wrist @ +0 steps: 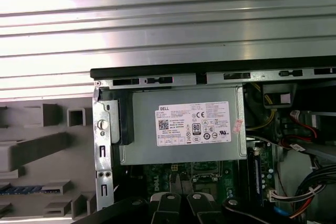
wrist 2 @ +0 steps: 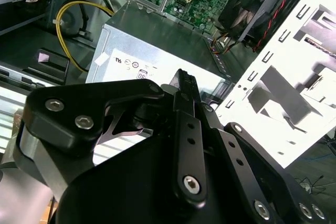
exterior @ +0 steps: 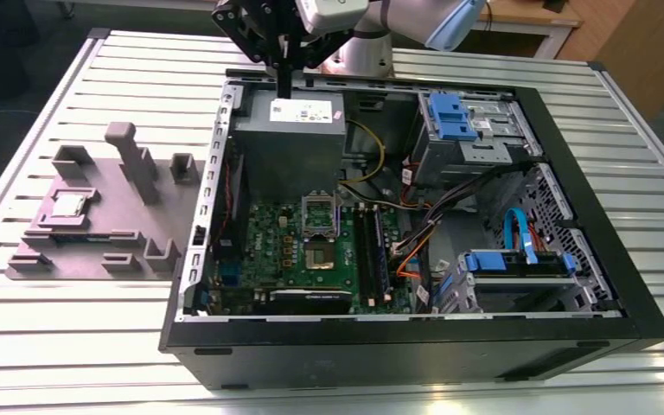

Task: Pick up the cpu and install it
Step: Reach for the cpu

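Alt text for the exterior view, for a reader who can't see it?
The arm's gripper hangs over the grey power supply inside an open computer case. The cpu lies on a grey fixture at the exterior view's left, outside the case.

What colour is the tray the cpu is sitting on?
The tray under the cpu is a dull mauve-grey, clearest in the exterior view.

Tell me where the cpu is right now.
The small square silvery cpu lies on the grey fixture tray at the exterior view's left, beside the open black computer case.
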`<state>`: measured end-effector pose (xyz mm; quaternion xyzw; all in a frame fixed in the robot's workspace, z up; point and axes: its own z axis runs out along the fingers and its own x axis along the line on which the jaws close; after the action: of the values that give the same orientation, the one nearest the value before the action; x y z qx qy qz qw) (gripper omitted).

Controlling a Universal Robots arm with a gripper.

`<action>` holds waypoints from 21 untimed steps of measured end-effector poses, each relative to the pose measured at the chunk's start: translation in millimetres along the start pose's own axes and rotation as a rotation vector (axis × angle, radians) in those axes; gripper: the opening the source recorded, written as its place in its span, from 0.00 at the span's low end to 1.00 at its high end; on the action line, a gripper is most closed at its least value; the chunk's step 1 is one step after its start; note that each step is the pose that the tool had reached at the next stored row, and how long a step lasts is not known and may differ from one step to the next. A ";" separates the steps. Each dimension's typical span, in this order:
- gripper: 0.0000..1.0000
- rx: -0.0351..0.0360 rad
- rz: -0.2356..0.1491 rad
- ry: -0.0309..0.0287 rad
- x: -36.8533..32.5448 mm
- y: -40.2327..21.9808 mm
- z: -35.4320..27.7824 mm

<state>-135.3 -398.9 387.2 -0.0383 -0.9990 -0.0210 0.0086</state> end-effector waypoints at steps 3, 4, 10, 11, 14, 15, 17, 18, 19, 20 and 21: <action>0.10 0.0001 0.000 0.0017 0.0 0.0 0.2; 0.10 0.0001 0.000 0.0022 0.0 0.0 0.3; 0.10 0.0004 0.000 0.0057 0.0 0.0 0.7; 0.10 0.0005 0.000 0.0062 0.0 0.0 0.8; 0.10 0.0006 0.000 0.0078 0.0 0.0 1.0; 0.10 0.0006 0.000 0.0082 0.0 0.0 1.0; 0.10 0.0007 0.000 0.0093 0.0 0.0 1.2; 0.10 0.0007 0.000 0.0099 0.0 0.0 1.2; 0.10 0.0008 0.001 0.0104 0.0 0.0 1.3; 0.10 0.0008 0.001 0.0108 0.0 0.0 1.4; 0.10 0.0008 0.001 0.0115 0.0 0.0 1.4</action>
<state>-135.3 -398.9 385.8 -0.0385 -0.9989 -0.0209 0.0143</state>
